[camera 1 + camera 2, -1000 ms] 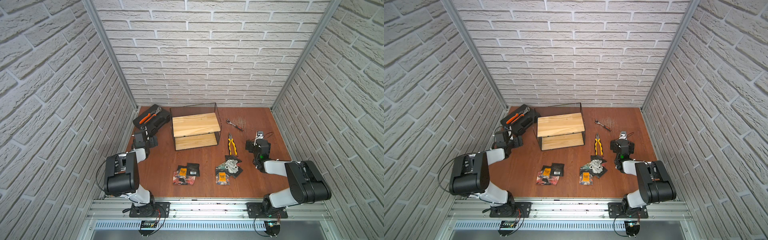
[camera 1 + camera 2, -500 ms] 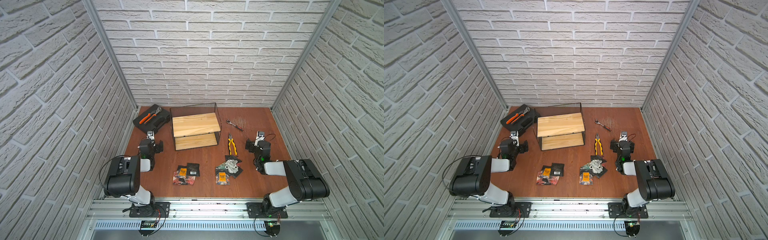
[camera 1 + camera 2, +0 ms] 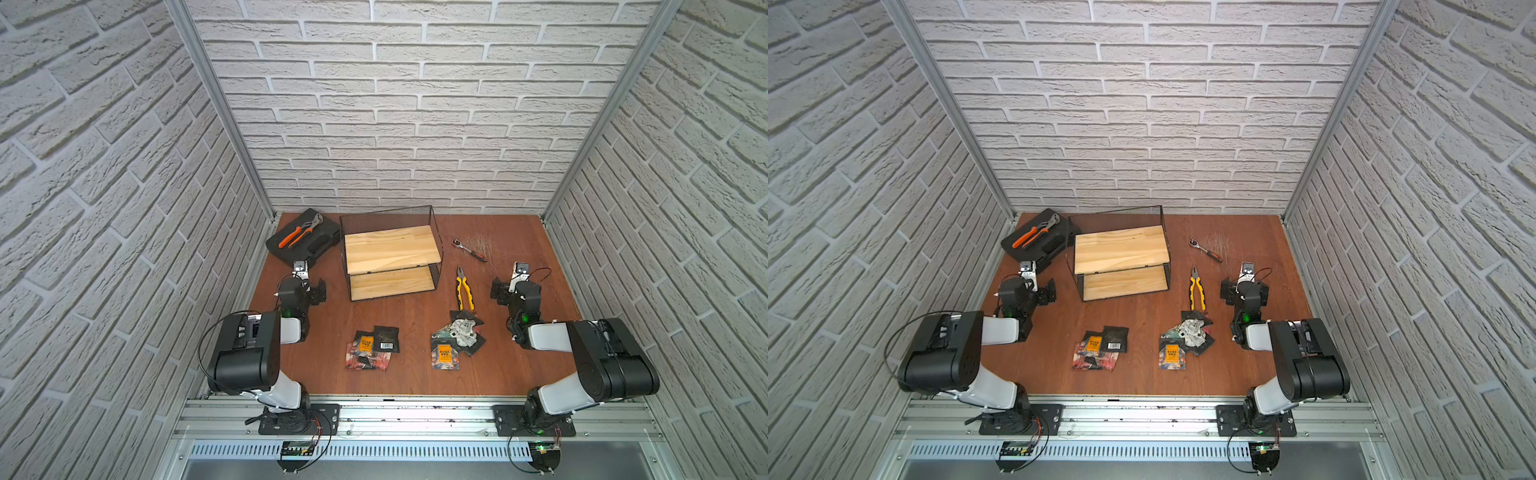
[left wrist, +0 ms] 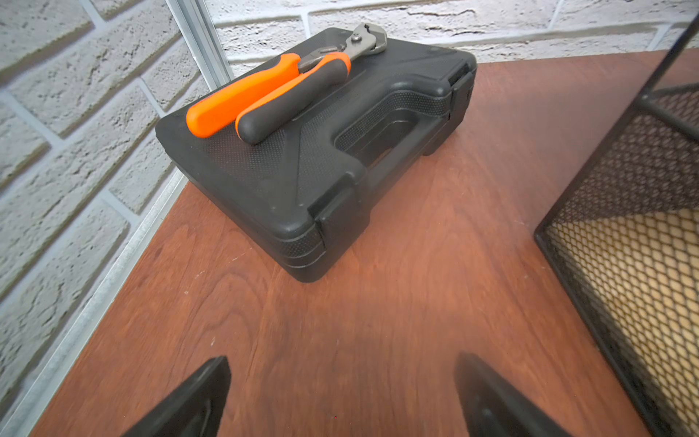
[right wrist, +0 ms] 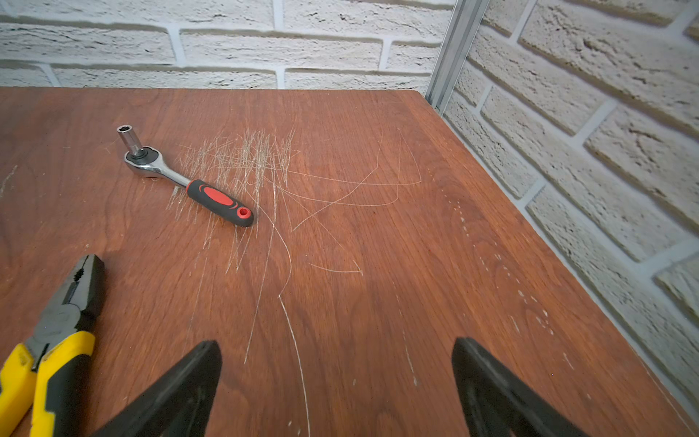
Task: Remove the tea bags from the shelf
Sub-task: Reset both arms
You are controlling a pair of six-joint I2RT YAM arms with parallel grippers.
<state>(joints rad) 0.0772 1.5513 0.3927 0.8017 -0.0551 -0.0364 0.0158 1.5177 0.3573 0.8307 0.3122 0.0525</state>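
The shelf (image 3: 390,249), pine boards in a black mesh frame, stands at the back centre in both top views with both boards bare. The tea bags lie on the table in front of it in two piles, a left pile (image 3: 372,347) and a right pile (image 3: 455,340). My left gripper (image 3: 303,282) hovers low to the left of the shelf, open and empty. In the left wrist view its jaws (image 4: 342,363) stand wide over bare wood, with the shelf's mesh side (image 4: 624,265) beside them. My right gripper (image 3: 513,282) sits right of the shelf; its jaws (image 5: 336,348) are open and empty.
A black tool case (image 3: 303,243) carrying orange-handled pliers (image 3: 297,235) fills the back left corner. Yellow-handled pliers (image 3: 464,289) lie between the shelf and my right gripper. A ratchet (image 3: 469,249) lies behind them. Brick walls close in three sides.
My left gripper has drawn back from the tool case towards the front and slightly to the right. The right gripper has hardly moved. Shelf and tea bags are unchanged.
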